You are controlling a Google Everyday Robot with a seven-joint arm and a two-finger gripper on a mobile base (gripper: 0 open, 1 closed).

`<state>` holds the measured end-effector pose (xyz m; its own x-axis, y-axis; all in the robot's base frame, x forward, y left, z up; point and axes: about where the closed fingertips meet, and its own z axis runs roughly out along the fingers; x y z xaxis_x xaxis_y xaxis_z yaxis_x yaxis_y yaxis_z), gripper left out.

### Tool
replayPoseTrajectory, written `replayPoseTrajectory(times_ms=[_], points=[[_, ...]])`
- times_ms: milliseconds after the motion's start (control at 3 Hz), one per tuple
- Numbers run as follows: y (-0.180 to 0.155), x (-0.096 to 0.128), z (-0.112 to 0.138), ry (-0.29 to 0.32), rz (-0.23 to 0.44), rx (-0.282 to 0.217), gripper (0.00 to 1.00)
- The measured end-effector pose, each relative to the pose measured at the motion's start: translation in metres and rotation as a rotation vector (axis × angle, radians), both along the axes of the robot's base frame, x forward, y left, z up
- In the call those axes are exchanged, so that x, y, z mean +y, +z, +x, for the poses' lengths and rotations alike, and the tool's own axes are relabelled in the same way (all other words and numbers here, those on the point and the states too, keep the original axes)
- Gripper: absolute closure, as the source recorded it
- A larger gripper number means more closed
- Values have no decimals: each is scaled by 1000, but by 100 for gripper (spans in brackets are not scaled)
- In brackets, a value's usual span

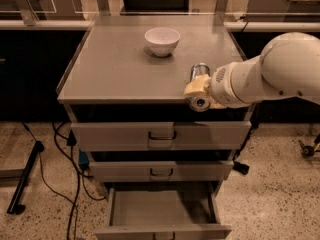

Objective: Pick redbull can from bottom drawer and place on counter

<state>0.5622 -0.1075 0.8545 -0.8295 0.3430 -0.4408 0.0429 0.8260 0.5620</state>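
Observation:
The redbull can point(199, 73) is held in my gripper point(198, 90) at the front right of the counter point(115, 64), just over its front edge. The can is tilted, its silver top pointing back over the counter and its silver bottom end facing the front. The gripper's tan fingers point(194, 87) are shut on the can's middle. My white arm point(270, 74) reaches in from the right. The bottom drawer point(160, 209) is pulled open below, and its grey floor shows nothing on it.
A white round bowl point(162, 40) stands at the back middle of the counter. Two shut drawer fronts point(160, 134) with loop handles sit above the open drawer. Black cables point(65, 149) and a dark bar lie on the floor at the left. A pale ledge with clear panels runs behind.

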Motion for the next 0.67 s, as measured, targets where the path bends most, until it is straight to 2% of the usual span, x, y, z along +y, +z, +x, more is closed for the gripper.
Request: replayPoseTrajectory(times_ms=[333,667], points=[[0,0,0,0,0,0,100],[-4,-22,41,-70,-10,10,100]])
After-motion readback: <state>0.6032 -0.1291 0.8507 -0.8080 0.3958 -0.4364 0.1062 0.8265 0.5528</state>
